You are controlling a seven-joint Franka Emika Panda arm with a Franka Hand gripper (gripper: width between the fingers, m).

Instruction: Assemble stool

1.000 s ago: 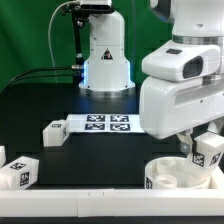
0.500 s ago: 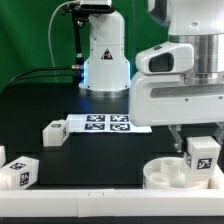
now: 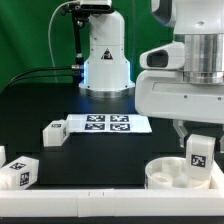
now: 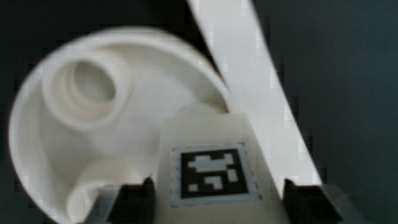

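Note:
The round white dish-like seat [image 3: 166,176] lies at the exterior view's lower right, against the border rail. My gripper [image 3: 199,150] is shut on a white blocky leg [image 3: 199,155] and holds it upright over the seat's right part, tag facing the camera. In the wrist view the leg [image 4: 214,170] sits between my two dark fingers [image 4: 130,201], above the seat [image 4: 80,105] and its round socket. Two more tagged legs lie on the black table: one [image 3: 54,131] beside the marker board, one [image 3: 17,172] at the lower left.
The marker board [image 3: 108,124] lies flat at mid-table. The long white border rail [image 3: 80,205] runs along the front edge and shows in the wrist view [image 4: 249,70] beside the seat. My own arm's base [image 3: 104,55] stands at the back.
The wrist has turned and the held leg has gone from tilted to upright. It is still over the seat.

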